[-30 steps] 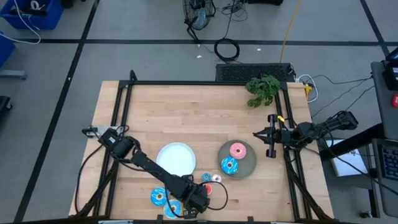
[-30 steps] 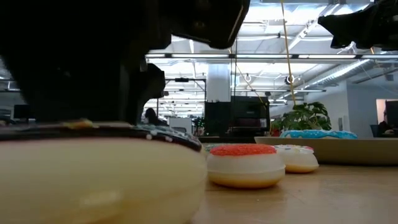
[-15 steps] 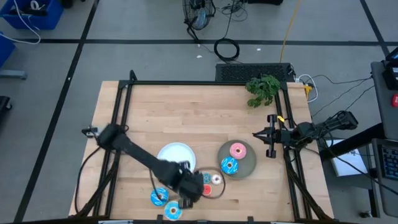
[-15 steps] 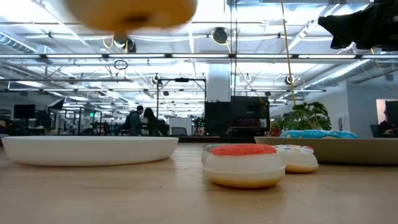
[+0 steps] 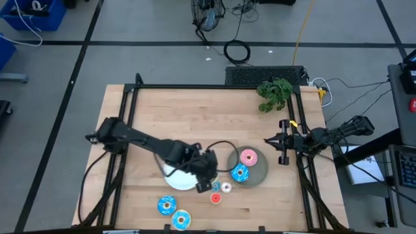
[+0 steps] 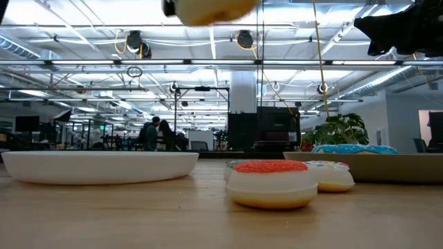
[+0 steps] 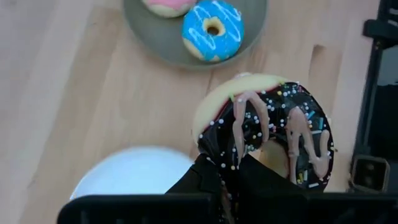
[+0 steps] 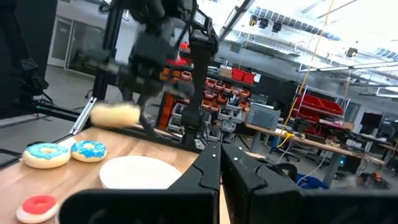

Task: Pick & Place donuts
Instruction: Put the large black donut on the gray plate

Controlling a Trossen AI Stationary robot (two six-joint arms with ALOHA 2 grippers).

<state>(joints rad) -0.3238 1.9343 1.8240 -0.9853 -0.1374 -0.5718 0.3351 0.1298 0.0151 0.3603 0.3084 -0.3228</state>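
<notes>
My left gripper (image 5: 205, 170) is shut on a brown sprinkled donut (image 7: 264, 134), held in the air between the white plate (image 5: 177, 175) and the grey plate (image 5: 257, 168). The donut's pale underside shows at the top of the low view (image 6: 208, 8). The grey plate holds a pink donut (image 5: 247, 156) and a blue donut (image 5: 239, 173). Two blue donuts (image 5: 167, 206) (image 5: 181, 220) lie near the table's near edge. A tiny red donut (image 5: 216, 198) and a tiny pale pink one (image 5: 226, 187) lie on the table. My right gripper (image 5: 281, 151) waits shut at the table's right edge. My left gripper pinches the brown donut's ring between its two fingers, on the side of the ring nearest the wrist (image 7: 233, 155). The fingers (image 7: 211, 171) come from above, slanting down. The donut is lifted clear of the table, icing side up.
A green toy plant (image 5: 274, 93) lies at the table's far right corner. A black frame rail (image 5: 130, 117) runs along the table's edges. Bare wood lies in the table's far half.
My left gripper has risen from the table's near edge with the brown donut and gone toward the far edge, to a spot between the two plates. The donut is lifted clear of the table. The other donuts have stayed put.
</notes>
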